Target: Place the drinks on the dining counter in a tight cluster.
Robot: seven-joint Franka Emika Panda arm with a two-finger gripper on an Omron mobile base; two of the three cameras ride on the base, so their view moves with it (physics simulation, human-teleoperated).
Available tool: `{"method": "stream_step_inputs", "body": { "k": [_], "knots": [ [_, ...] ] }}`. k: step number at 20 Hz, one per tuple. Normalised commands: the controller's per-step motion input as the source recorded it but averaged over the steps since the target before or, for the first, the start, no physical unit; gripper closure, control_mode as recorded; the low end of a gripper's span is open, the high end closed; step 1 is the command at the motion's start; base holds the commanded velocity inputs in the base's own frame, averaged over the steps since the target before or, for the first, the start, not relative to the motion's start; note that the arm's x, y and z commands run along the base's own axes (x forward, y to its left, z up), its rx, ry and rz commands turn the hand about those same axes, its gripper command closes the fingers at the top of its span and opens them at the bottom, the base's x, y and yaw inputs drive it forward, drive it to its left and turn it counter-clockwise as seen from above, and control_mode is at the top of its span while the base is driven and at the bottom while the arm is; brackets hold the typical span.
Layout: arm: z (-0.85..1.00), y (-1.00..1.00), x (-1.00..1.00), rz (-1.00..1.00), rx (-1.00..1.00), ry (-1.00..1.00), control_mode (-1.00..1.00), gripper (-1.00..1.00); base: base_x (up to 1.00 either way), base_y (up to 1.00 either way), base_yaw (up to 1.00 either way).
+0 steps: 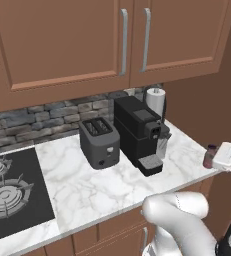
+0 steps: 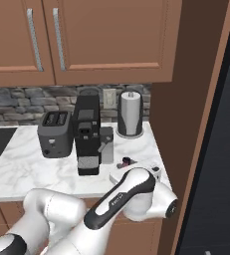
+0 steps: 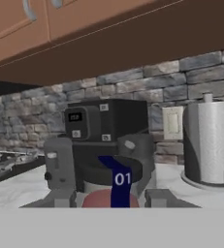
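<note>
The tiny reddish-brown bottle (image 1: 208, 158) stands at the right end of the stove-side marble counter (image 1: 87, 185), near its front edge. My gripper (image 1: 213, 159) reaches it from the right. In the hand view the bottle (image 3: 100, 198), with a blue "01" label, sits between my two fingertips (image 3: 60, 198), which rest close against its sides; the gripper (image 3: 109, 200) looks shut on it. From the right base view, the bottle (image 2: 126, 161) peeks out just beyond my forearm. The wine bottle, the white bottle and the dining counter are out of view.
A black coffee machine (image 1: 139, 132) stands just left of the bottle, with a grey toaster (image 1: 100, 142) beyond it. A paper towel roll (image 2: 130, 114) sits at the back by the brown side wall (image 2: 196, 109). The stove (image 1: 7, 185) is far left, under upper cabinets (image 1: 112, 40).
</note>
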Motion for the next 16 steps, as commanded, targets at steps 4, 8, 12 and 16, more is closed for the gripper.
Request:
{"method": "stream_step_inputs", "body": {
  "k": [4,8,12,16],
  "knots": [
    [0.42,0.18,-0.46,0.00,0.00,0.00,-1.00,1.00,0.00,0.00,0.00],
    [0.33,0.22,-0.48,0.00,0.00,0.00,-1.00,1.00,0.00,0.00,0.00],
    [0.22,0.23,-0.43,0.00,0.00,0.00,-1.00,1.00,0.00,0.00,0.00],
    [0.12,0.26,-0.38,0.05,-0.03,0.00,-1.00,1.00,0.00,0.00,0.00]
  ]
}}
